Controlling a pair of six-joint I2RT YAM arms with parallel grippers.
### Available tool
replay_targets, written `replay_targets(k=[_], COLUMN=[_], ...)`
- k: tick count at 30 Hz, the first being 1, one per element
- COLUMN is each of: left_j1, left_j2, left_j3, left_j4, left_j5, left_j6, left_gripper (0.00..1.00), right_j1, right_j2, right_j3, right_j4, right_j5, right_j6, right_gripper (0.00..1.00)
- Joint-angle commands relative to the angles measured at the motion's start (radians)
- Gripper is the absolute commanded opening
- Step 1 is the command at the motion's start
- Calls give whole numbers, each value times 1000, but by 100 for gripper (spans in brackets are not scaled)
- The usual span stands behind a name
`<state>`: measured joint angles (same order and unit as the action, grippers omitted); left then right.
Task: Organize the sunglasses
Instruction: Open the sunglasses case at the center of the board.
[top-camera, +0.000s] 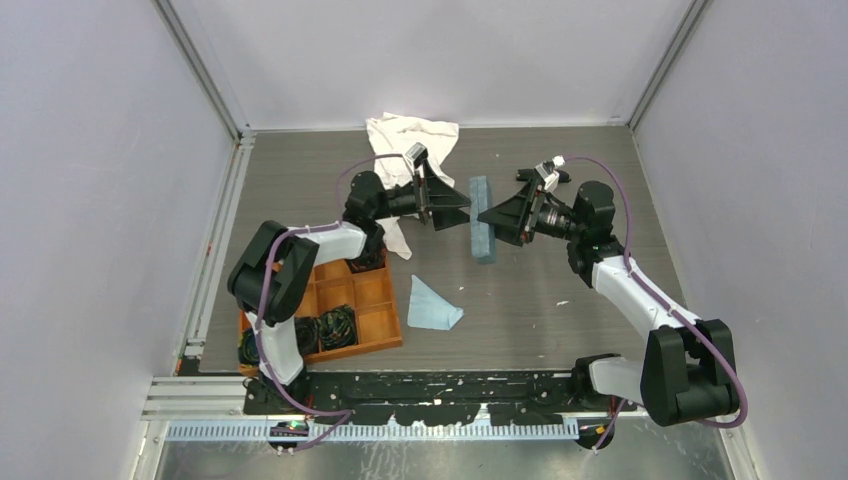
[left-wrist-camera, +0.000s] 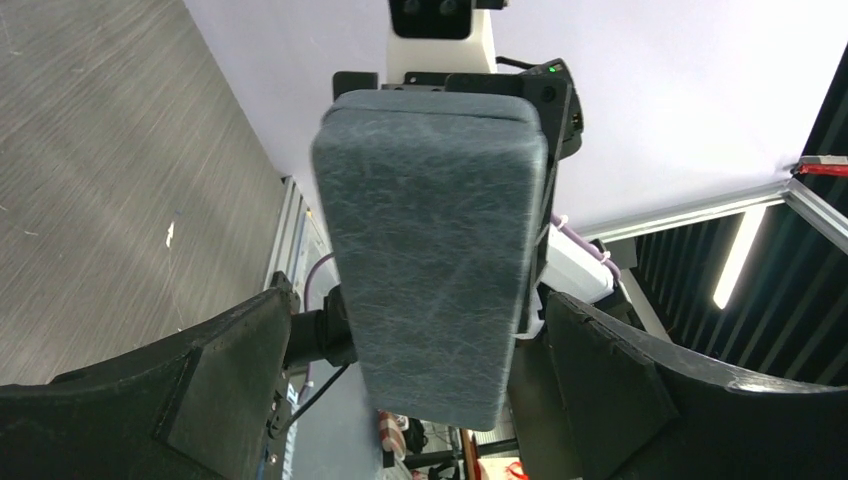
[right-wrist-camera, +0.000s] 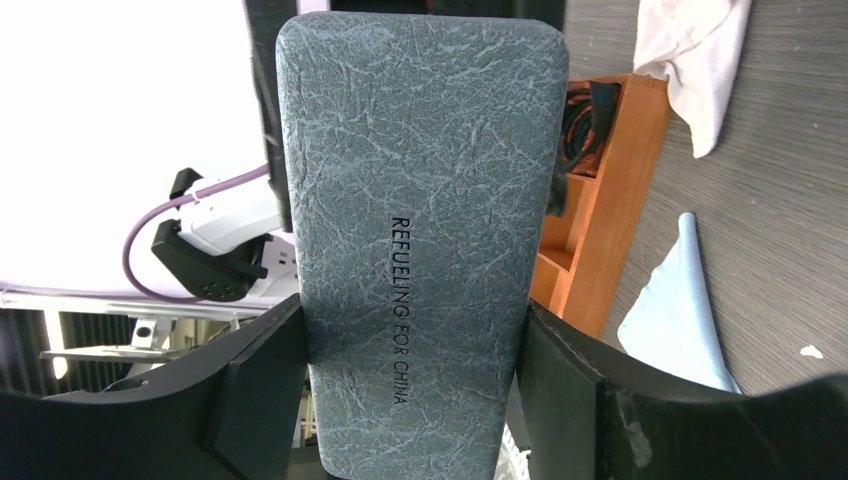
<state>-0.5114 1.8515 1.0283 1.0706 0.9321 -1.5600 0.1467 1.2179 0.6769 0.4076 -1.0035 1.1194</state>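
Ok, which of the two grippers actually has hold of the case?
The right gripper: its fingers press both sides of the grey-blue case. The left gripper stands open, with gaps either side.

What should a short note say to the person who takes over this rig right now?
Left gripper: open, straddling the grey-blue case, not clamping it.
Right gripper: shut on the case.
Sunglasses: not visible in any view; possibly inside the case, cannot tell.
Done: the case is closed.
Left: confirm that the sunglasses are inside, then probably set the case down.
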Motion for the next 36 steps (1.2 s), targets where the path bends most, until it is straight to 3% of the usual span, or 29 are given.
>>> replay_targets(k=[1, 11, 17, 23, 27, 32, 36], left_j1=[-9, -45, -53, -53, -53, -44, -11], left_j2=[19, 20, 34, 28, 22, 15, 10], left_j3=[18, 28, 41, 40, 34, 22, 18], left_j4=[47, 94, 129, 144, 158, 187, 265], left_j5=[11, -17, -31, -35, -41, -55, -59], left_j6=[26, -1, -42, -63, -73, -98, -153], left_gripper=[100, 100, 93, 73, 53, 4, 0], right_j1=[5, 18, 19, 18, 19, 18, 12], right_j2=[7, 10, 1, 0, 3, 30, 104], right_j3=[17, -17, -29, -36, -36, -50, -110], right_j4=[159, 194, 198, 198, 197, 212, 498], right_j5=[-51, -47, -51, -47, -44, -14, -12], right_j6=[69, 94, 97, 98, 99, 135, 341], right_gripper=[46, 45, 44, 43, 43, 40, 42])
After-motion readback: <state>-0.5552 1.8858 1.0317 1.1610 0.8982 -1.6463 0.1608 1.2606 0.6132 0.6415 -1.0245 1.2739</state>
